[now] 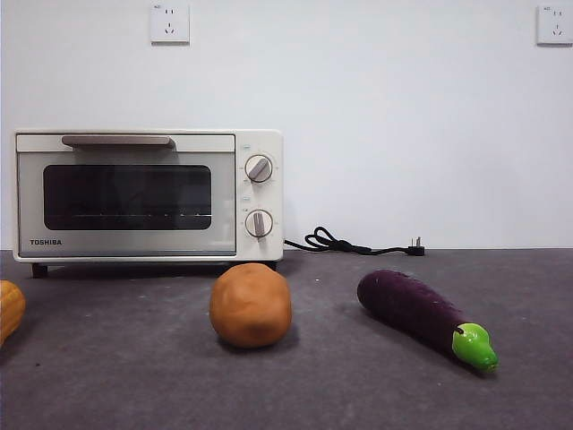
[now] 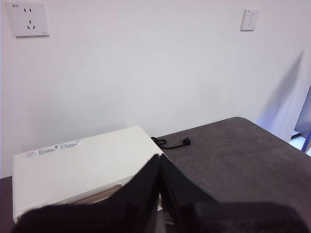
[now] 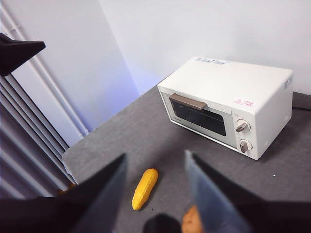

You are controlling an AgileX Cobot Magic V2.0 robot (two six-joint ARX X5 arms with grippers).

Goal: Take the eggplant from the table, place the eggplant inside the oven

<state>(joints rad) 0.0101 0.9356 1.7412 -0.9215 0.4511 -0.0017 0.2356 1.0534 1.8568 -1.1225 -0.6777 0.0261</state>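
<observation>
The eggplant, dark purple with a bright green stem cap, lies on the table at the front right, cap end nearest the camera. It shows in neither wrist view. The cream-white oven stands at the back left with its glass door closed. No arm shows in the front view. My left gripper hangs shut and empty high above the oven's top. High over the table's front, my right gripper is open and holds nothing, looking down toward the oven.
A round orange-brown lump sits between the oven and the eggplant, also seen as the lump. A yellow corn-like toy lies at the far left. A black power cord trails behind the oven along the wall.
</observation>
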